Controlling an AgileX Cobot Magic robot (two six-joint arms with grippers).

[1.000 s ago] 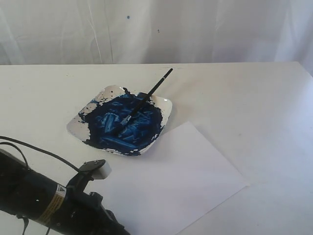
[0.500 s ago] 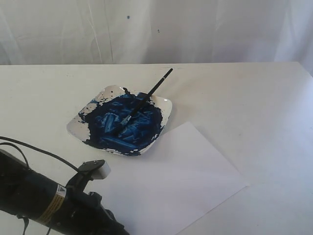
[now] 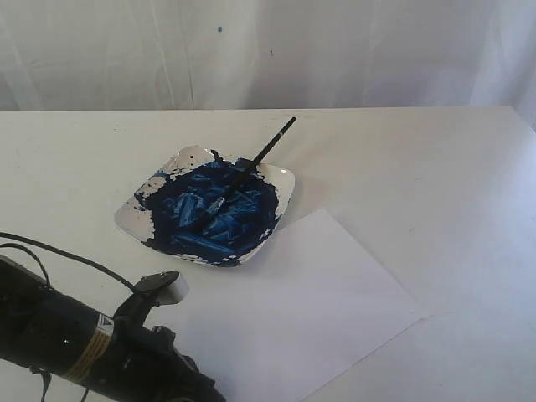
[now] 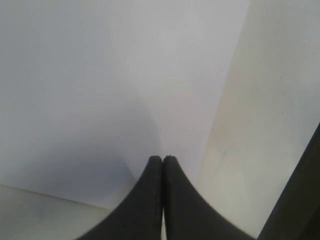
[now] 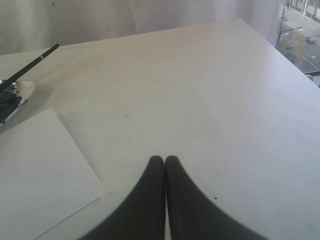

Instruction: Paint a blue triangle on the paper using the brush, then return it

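Observation:
The brush (image 3: 248, 167) lies across the paint dish (image 3: 285, 186), its tip in the dark blue paint and its black handle sticking out over the far rim. In the right wrist view the brush handle (image 5: 31, 63) shows far off. The paper (image 3: 301, 301) lies flat in front of the dish and is blank; no blue triangle shows on it. My left gripper (image 4: 163, 158) is shut with nothing in it, hovering over the paper (image 4: 95, 85) near one edge. My right gripper (image 5: 164, 158) is shut and empty over bare table, beside a corner of the paper (image 5: 35, 175).
The white tabletop (image 3: 419, 176) stretches to the right and behind the dish. My left arm's black body (image 3: 75, 339) with its cable crosses the lower left corner of the exterior view. A white curtain hangs behind the table. The table's far edge (image 5: 280, 50) shows in the right wrist view.
The left arm has hardly moved in the exterior view. Brush, dish and paper lie as before.

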